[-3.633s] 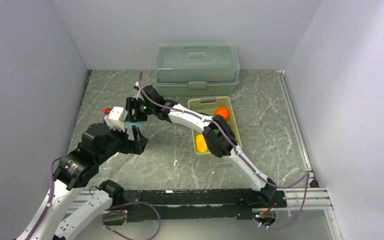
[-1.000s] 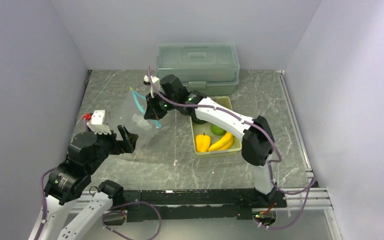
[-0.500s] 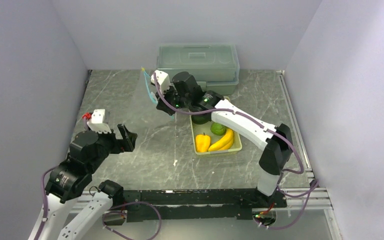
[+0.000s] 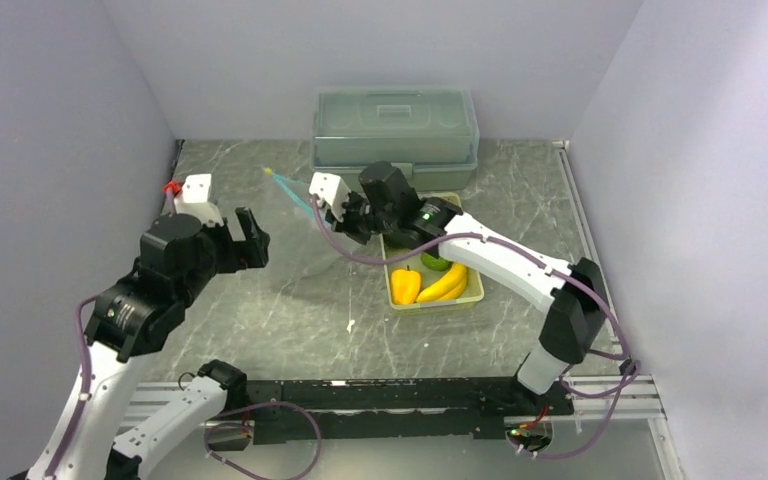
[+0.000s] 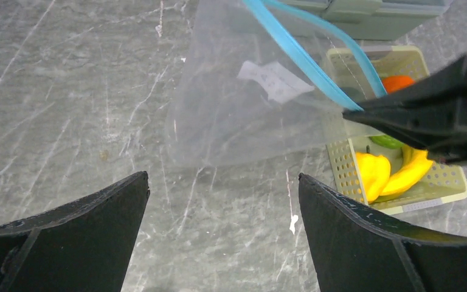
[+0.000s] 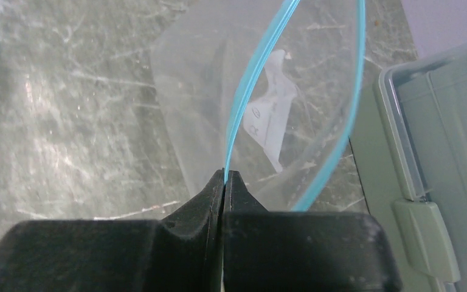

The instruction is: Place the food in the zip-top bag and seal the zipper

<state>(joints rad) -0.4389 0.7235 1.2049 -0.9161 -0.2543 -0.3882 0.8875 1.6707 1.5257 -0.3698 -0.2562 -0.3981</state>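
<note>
The clear zip-top bag [image 5: 237, 115] hangs above the table, its mouth partly open. Its teal-blue zipper [image 6: 261, 79] splits into two strips. My right gripper [image 6: 225, 174] is shut on one strip at the bag's corner; in the top view the gripper [image 4: 328, 210] sits just left of the basket, the bag [image 4: 295, 200] trailing left. My left gripper [image 5: 222, 176] is open and empty, high and near the bag's bottom edge, apart from it; in the top view it [image 4: 248, 232] is left of the bag. Food lies in the basket: orange ball [image 5: 397, 83], yellow pepper [image 4: 405, 285], bananas [image 4: 446, 284], light green fruit [image 4: 436, 261].
The pale green slotted basket [image 4: 476, 292] stands right of centre, partly under my right arm. A large translucent green lidded box [image 4: 395, 125] stands at the back against the wall. Grey walls close in the left, right and back sides.
My right gripper has carried the bag up and to the right, toward the basket. My left gripper has risen and moved farther from me.
</note>
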